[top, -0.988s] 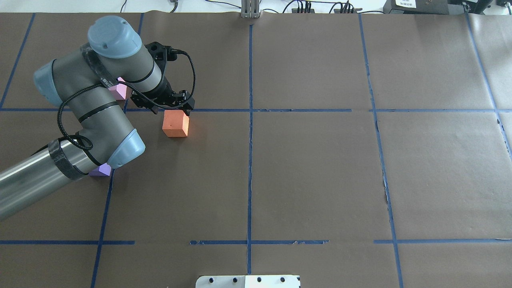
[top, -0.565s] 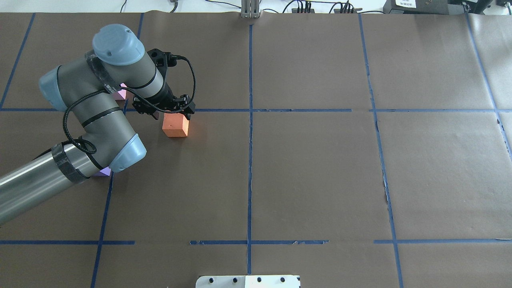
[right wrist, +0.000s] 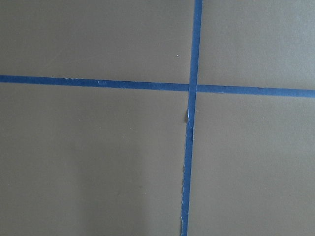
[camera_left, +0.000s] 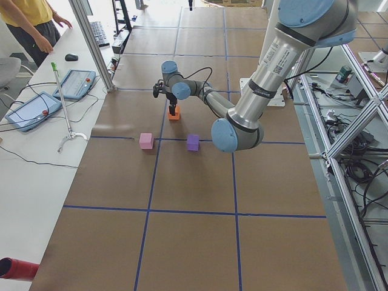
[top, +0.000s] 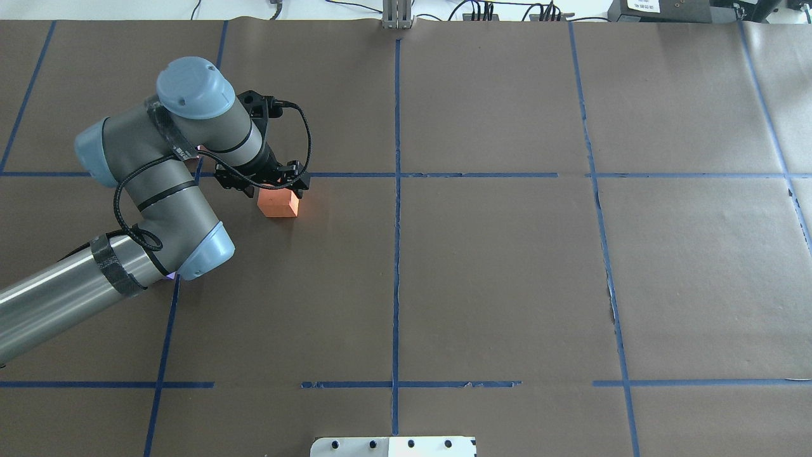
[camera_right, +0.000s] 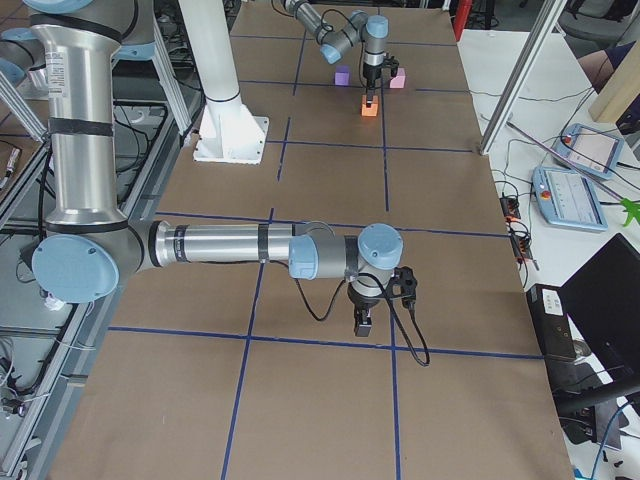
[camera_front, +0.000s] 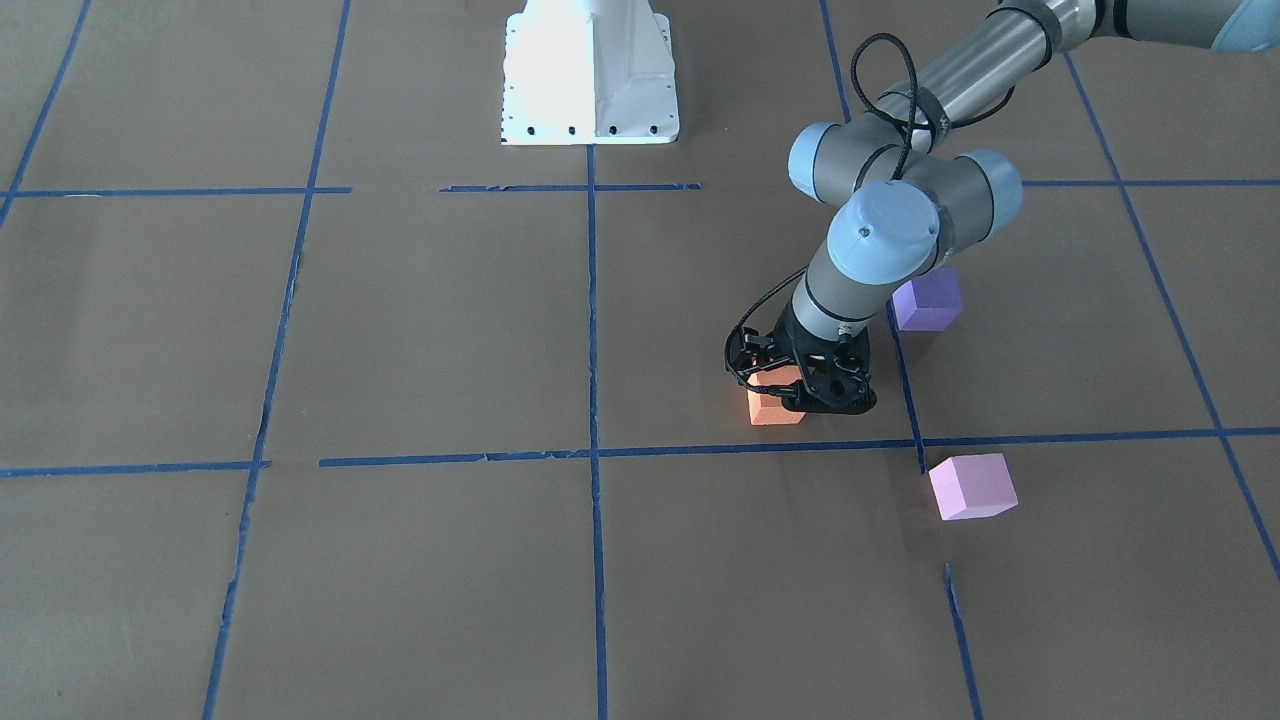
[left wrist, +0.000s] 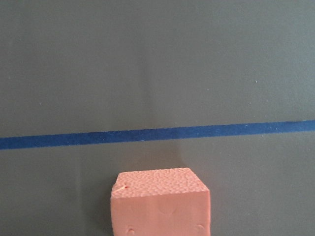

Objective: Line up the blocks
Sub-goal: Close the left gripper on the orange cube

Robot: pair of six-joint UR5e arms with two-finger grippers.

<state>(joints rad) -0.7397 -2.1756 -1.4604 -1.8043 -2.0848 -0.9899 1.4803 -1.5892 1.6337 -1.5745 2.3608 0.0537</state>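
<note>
The left gripper (top: pixel 274 188) has come lower over the orange block (top: pixel 278 206) than a second ago. From overhead it now covers the block's far part, which was clear before. Its jaws look apart, one to each side of the block's top, with no sign of a clamp yet. The block itself has not moved. It sits just on the robot's side of the tape line (top: pixel 476 175), in the left half of the table.

The arm has swung in with the descent, so overhead the pink block (camera_front: pixel 972 486) and purple block (camera_front: pixel 927 300) have all but vanished behind it. The front view shows both resting where they were, the pink one beyond the line and the purple one nearer the base, both apart from the orange one.

The right gripper (camera_right: pixel 362 325) hangs high over a tape crossing (right wrist: pixel 192 87), far from the blocks. Whether its jaws are apart or together, I cannot tell.
</note>
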